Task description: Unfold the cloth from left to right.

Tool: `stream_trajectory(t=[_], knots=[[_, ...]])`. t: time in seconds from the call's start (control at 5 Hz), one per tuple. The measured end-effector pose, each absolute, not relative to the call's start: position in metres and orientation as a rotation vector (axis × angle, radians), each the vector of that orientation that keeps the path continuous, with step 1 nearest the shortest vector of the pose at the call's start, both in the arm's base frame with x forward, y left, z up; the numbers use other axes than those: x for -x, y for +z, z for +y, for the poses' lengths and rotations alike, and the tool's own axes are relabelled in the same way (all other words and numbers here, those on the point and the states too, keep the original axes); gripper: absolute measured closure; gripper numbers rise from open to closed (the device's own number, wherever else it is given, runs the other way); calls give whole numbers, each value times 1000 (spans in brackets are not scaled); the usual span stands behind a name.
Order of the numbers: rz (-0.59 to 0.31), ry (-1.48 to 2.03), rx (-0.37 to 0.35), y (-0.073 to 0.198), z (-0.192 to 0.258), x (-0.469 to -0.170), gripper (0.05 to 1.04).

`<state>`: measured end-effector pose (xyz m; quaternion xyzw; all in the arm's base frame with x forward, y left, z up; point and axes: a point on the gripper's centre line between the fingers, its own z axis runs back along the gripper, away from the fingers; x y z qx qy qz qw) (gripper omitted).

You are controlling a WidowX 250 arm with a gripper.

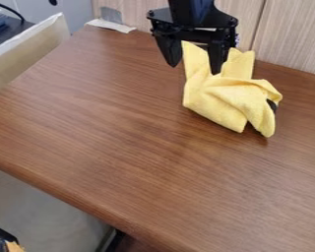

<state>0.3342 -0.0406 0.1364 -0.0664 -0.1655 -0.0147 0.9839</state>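
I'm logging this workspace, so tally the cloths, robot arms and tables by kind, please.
Yellow cloth: 1
Black robot arm: 1
Brown table: 1
Total: 3
Not counted: a dark bit at the cloth's right side; I can't tell what it is.

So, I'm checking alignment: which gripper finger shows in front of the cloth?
The picture-right finger: its tip shows against the yellow cloth, while the other finger ends against the table.
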Motion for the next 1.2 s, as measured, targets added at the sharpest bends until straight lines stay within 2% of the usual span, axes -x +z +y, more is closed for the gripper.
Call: stream_trajectory(t=[0.4,1.0,1.2], knots=[[-293,58,161,120,-32,-339,83],[-220,-11,153,96,-38,-383,83],[-224,-35,133,97,-43,-387,83]])
